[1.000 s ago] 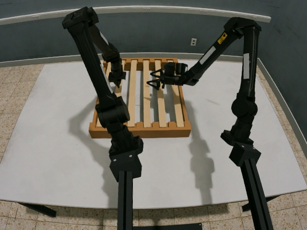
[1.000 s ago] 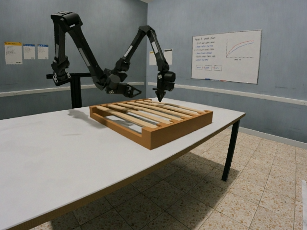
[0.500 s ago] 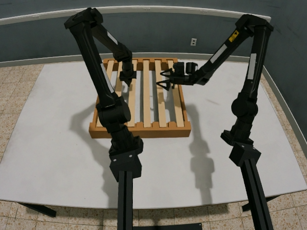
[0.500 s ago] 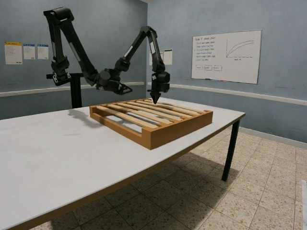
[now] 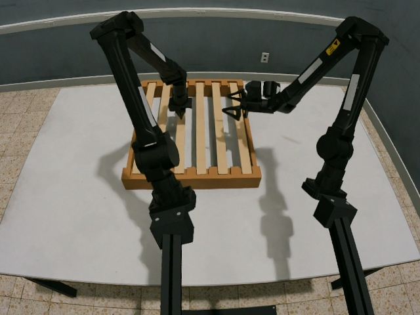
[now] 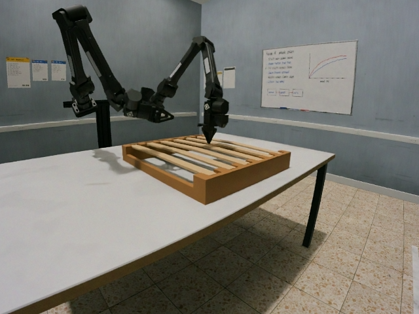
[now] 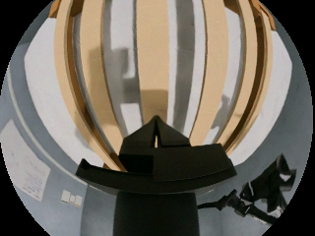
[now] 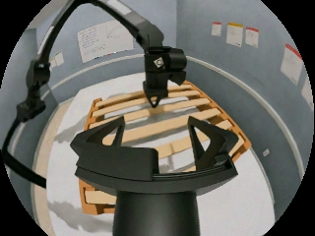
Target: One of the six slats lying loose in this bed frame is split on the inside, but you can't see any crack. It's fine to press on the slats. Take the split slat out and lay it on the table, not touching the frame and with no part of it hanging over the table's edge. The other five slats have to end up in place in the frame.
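"What's the left gripper (image 5: 180, 117) (image 6: 209, 142) (image 7: 156, 119) (image 8: 154, 107) up to over there?"

"It's clenched tight with nothing in it, nose pointing straight down. Right under its tip is the third slat (image 5: 180, 142) (image 6: 233, 150) (image 7: 154, 59) (image 8: 179, 107). From where I stand I can't tell whether the two are touching."

"And the other slats (image 5: 201, 135) (image 6: 175, 160) (image 7: 91, 59) (image 8: 148, 133)?"

"Two lie on the side of that gripper away from the other arm, and three lie on the side towards it. So all six are spread across the bed frame (image 5: 189, 181) (image 6: 250, 178) (image 7: 55, 9) (image 8: 98, 209), side by side with gaps between them. Which one is split, I can't see; they look alike to me."

"So none of them is out on the table?"

"None that I can see. The frame sits below both grippers on the white surface (image 5: 220, 237) (image 6: 84, 219) (image 7: 39, 59) (image 8: 236, 197), with all the slats in it."

"How about the right gripper (image 5: 226, 103) (image 6: 172, 116) (image 7: 259, 186) (image 8: 156, 119)?"

"Released, fingers spread wide, holding nothing. It's up above the frame, well apart from the slats below it, and it reaches in sideways with its fingers aimed towards the left one."

"Are the grippers touching each other?"

"No, there's a gap between them, and the left one is the lower of the two"
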